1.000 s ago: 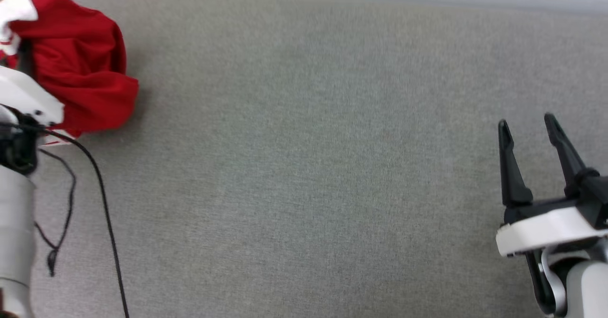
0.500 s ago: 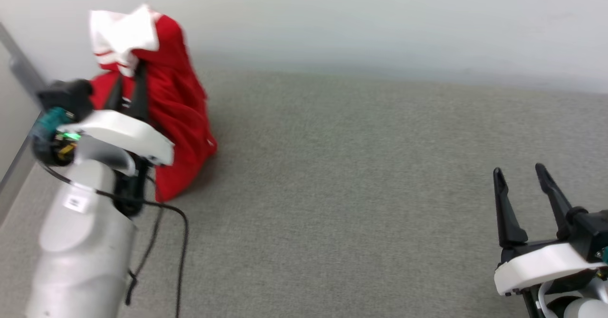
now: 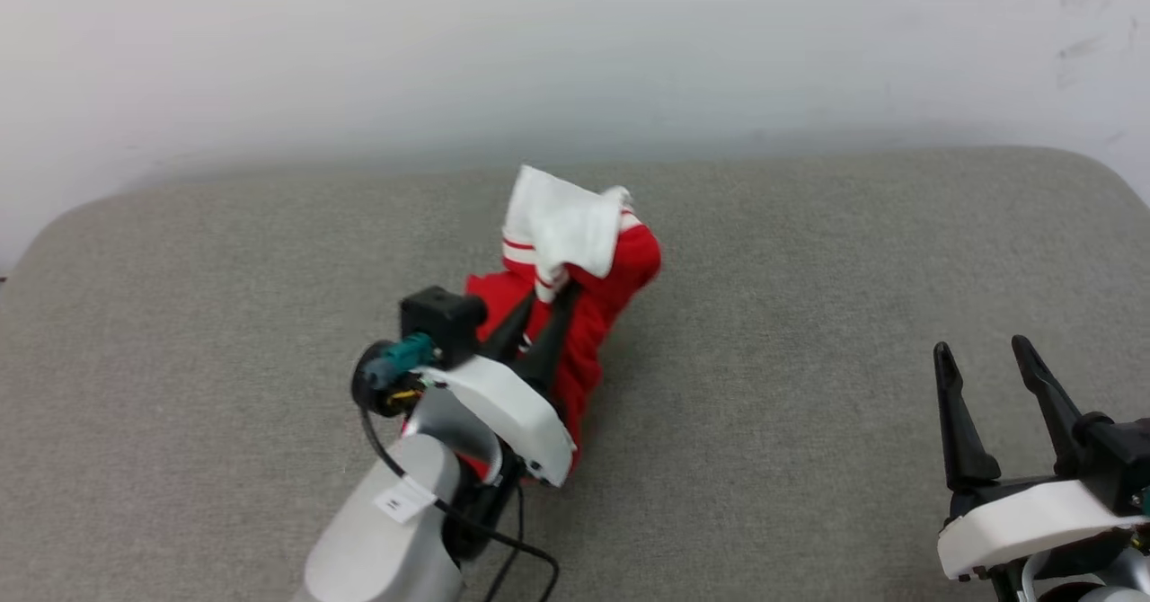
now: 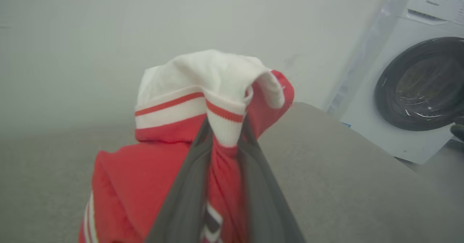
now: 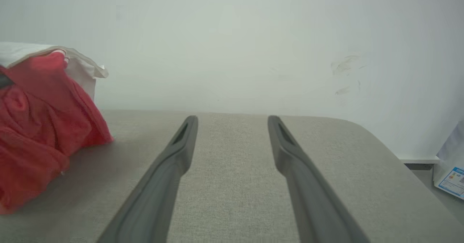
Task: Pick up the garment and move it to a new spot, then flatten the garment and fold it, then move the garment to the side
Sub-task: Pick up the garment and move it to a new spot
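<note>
Head view, note by M: garment (image 3: pixel 620 270) sits bunched near the middle of the grey padded surface (image 3: pixel 809 332), toward the wall (image 3: pixel 575 45). It is drawn up into a peak, with the white sleeve on top. Which step do you log?

R: Step one, the pick-up and move to a new spot. Judged from how the cloth hangs, it is carried rather than laid out. Nothing is flattened or folded yet.

M: Left gripper (image 3: pixel 550 295)?

R: Left wrist view: its two dark fingers are drawn in close, pinching a wad of red cloth and the striped cuff between them. The sleeve flops over the fingertips. Right wrist view: the lower red folds appear to rest on the surface, so the lift is partial.

M: Right gripper (image 3: pixel 981 348)?

R: Fingers spread wide with nothing between them, touching nothing. It hovers over bare surface at the right, well apart from the garment.

M: What does the next move call for?

R: My judgement: set the bundle down where there is free surface on all sides, then let the pinch go. After that both grippers need to find an edge or hem to pull the shirt flat. The idle right one has to come across. Risk: the cuff snags on a finger at release.
</note>
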Controlling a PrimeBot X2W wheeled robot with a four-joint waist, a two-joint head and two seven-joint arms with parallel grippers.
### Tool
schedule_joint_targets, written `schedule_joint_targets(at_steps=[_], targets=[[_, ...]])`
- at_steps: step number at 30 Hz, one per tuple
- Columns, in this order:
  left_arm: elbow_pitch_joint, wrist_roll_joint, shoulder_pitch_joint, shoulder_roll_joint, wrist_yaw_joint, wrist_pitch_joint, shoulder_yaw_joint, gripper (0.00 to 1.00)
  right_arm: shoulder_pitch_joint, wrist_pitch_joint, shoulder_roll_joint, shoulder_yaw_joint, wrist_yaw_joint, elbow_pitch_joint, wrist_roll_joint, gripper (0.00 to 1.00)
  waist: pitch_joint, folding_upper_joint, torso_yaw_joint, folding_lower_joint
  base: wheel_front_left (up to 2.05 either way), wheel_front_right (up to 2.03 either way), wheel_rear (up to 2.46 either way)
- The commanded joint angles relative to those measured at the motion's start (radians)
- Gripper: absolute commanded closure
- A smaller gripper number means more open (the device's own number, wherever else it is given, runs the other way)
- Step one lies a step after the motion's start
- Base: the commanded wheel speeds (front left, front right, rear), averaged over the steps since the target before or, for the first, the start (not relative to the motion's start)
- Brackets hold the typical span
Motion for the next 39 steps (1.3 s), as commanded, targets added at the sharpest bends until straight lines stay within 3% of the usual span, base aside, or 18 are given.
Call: schedule_joint_targets(at_steps=[1,9,15,16,17,18,26,37,39], targets=[[-0.002,0.004,0.015,-0.004,-0.003,0.013,-0.021,1.00,-0.007,-0.001,0.001,0.001,-0.001,-0.002,0.004,0.00,0.034,-0.0001,-0.031,0.0002,0.00,0.00,0.00],[0.008,0.008,0.098,-0.028,-0.015,0.070,-0.228,1.00,-0.050,-0.019,0.001,0.000,-0.001,-0.008,0.010,0.00,0.145,-0.0001,-0.090,0.0002,0.00,0.00,0.00],[0.022,-0.010,0.096,-0.016,-0.018,0.083,-0.351,1.00,-0.065,-0.035,0.001,-0.011,-0.001,0.005,0.014,0.00,0.175,-0.0001,-0.087,0.0002,0.00,0.00,0.00],[0.020,-0.019,0.096,-0.016,-0.018,0.084,-0.364,0.69,-0.066,-0.036,0.001,-0.012,-0.001,0.008,0.013,0.00,0.173,-0.0001,-0.083,0.0002,0.00,0.00,0.00],[0.021,-0.025,0.092,-0.011,-0.018,0.086,-0.374,0.25,-0.068,-0.037,0.001,-0.013,-0.001,0.012,0.012,0.00,0.170,-0.0001,-0.078,0.0002,0.00,0.00,0.00],[0.019,-0.034,0.089,-0.007,-0.018,0.080,-0.378,0.00,-0.070,-0.038,0.001,-0.012,-0.001,0.015,0.013,0.00,0.166,-0.0001,-0.074,0.0002,0.00,0.00,0.00],[-0.020,-0.037,0.080,0.013,0.000,-0.015,-0.353,0.00,-0.043,-0.030,0.001,-0.012,-0.001,0.044,0.006,0.00,0.080,-0.0001,-0.022,0.0002,0.00,0.00,0.00],[-0.101,-0.027,0.120,0.073,0.143,-0.102,-0.213,0.00,-0.004,0.004,0.001,-0.002,-0.001,0.030,-0.010,0.00,0.001,-0.0001,0.046,0.0002,0.00,0.00,0.00],[-0.110,-0.026,0.124,0.081,0.153,-0.106,-0.196,0.00,-0.001,0.009,0.001,-0.003,-0.001,0.031,-0.008,0.00,-0.005,-0.0001,0.049,0.0002,0.00,0.00,0.00]])
